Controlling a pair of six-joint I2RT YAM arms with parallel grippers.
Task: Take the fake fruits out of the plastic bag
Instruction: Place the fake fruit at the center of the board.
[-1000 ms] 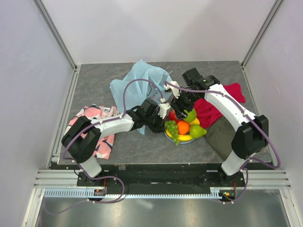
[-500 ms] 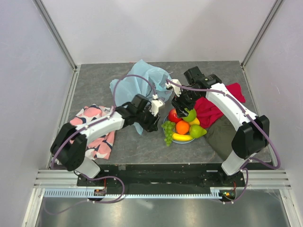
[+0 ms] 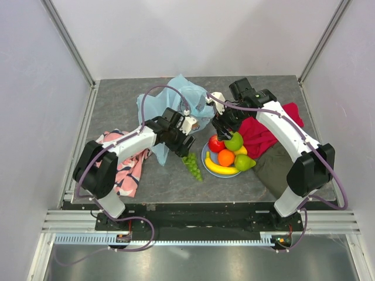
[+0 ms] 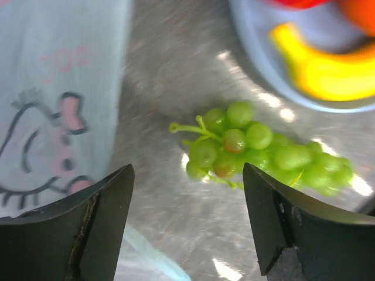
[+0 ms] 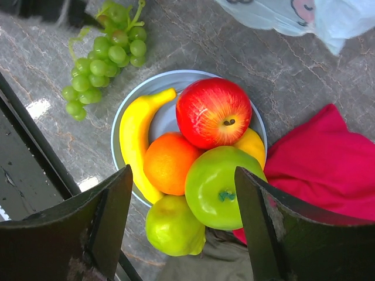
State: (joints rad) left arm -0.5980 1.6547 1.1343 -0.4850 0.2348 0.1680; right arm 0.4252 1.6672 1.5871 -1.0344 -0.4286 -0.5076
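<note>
The green grape bunch (image 4: 258,149) lay on the tabletop just left of the light-blue plate (image 5: 166,120). It was outside the plastic bag (image 3: 161,108), which sat crumpled beyond the plate's far-left side. The left pincer (image 4: 187,172) hung over the grapes, jaws wide, holding nothing. The right pincer (image 5: 183,175) stood open and empty above the plate's red apple (image 5: 214,111), banana (image 5: 135,132), orange (image 5: 167,164) and green apple (image 5: 222,187). The drop-off looked nearly done, so the left arm should rise straight up, clear of the stem, before going to the bag.
</note>
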